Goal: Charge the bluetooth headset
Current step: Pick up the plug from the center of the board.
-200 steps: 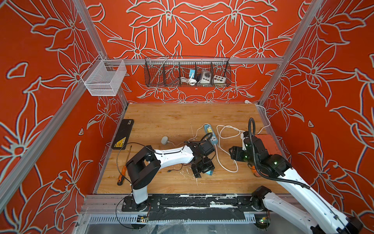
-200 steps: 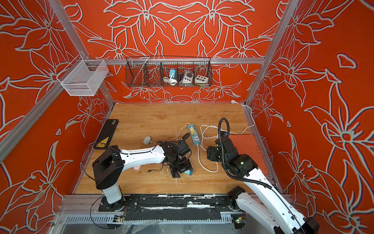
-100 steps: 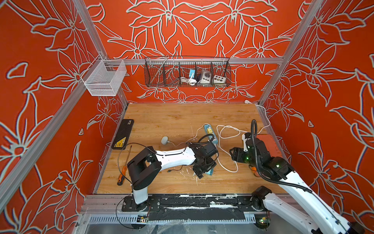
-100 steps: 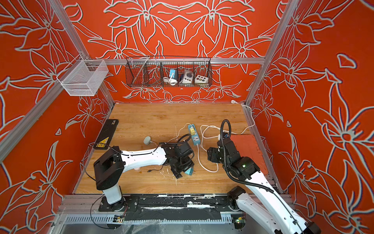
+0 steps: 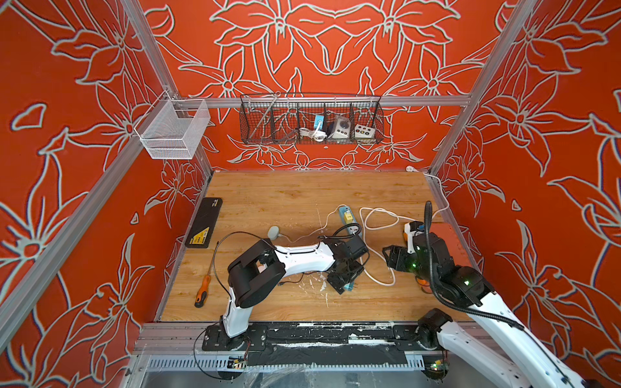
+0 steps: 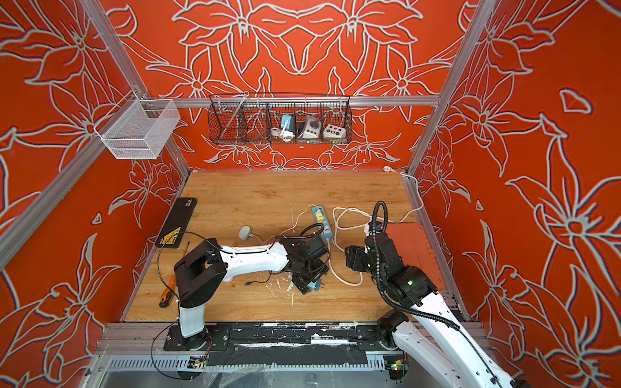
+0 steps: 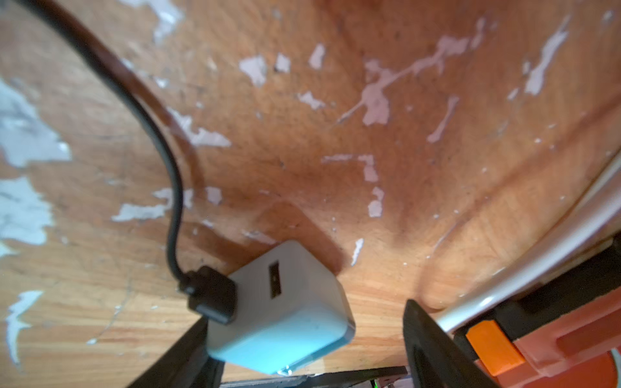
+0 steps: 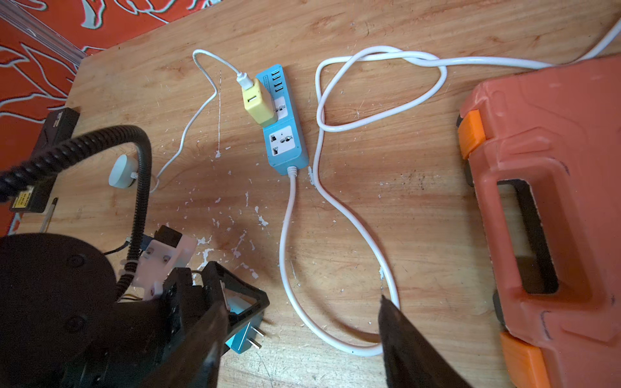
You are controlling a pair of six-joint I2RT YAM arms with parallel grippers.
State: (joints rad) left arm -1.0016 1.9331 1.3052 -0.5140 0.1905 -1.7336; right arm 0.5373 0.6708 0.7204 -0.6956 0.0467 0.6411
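Wood-grain bench (image 5: 285,198) carries every item. The pale blue USB charger adapter (image 7: 289,302) lies on it at lower centre in both top views. Its prongs are bare, and it is well apart from the blue power strip (image 8: 285,134).

The left gripper (image 5: 342,281) is lowered over the adapter. Its fingers (image 7: 423,336) stand released, one on each side of the adapter body, with a clear gap on one side.

A black USB cable (image 7: 168,174) is seated in one adapter port. The second port is free. In a top view I see the cable's far end (image 5: 280,285) lying loose on the bench.

The right gripper (image 8: 300,304) hovers above the loop of the white power cord (image 8: 336,208). Its fingers (image 8: 403,342) are spread, with nothing grasped.

A yellow adapter (image 8: 258,104) occupies one socket of the strip. I cannot make out the headset itself.
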